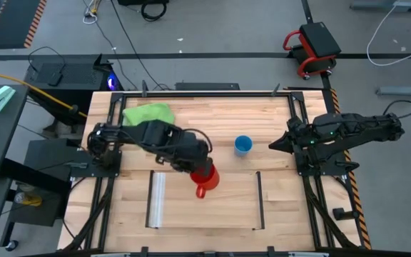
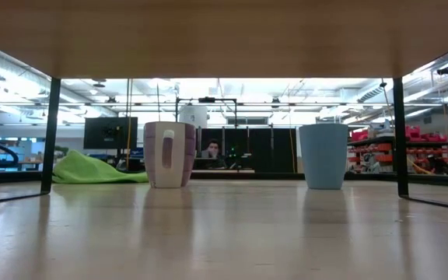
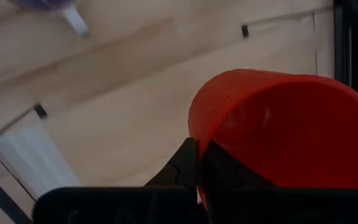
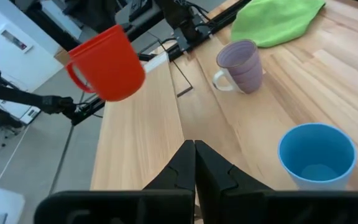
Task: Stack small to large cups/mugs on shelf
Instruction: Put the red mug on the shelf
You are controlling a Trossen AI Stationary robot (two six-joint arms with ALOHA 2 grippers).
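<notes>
The left arm is stretched from the table's left side toward its middle, and the left gripper [image 1: 203, 173] is raised above the table, with its fingers closed on the rim of the red mug [image 1: 205, 180], which is held tilted. The right arm is drawn back at the right edge, and the right gripper [image 4: 194, 163] is pointed inward with its fingers pressed together.

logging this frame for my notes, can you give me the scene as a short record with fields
left gripper: jaws shut on the red mug's rim, holding it in the air over the shelf
red mug: lifted, tilted
shelf: bare where visible
blue mug: upright on the table, behind the shelf
purple mug: upright on the table, near the green cloth
right gripper: jaws shut, empty, waiting at the table's right side
</notes>
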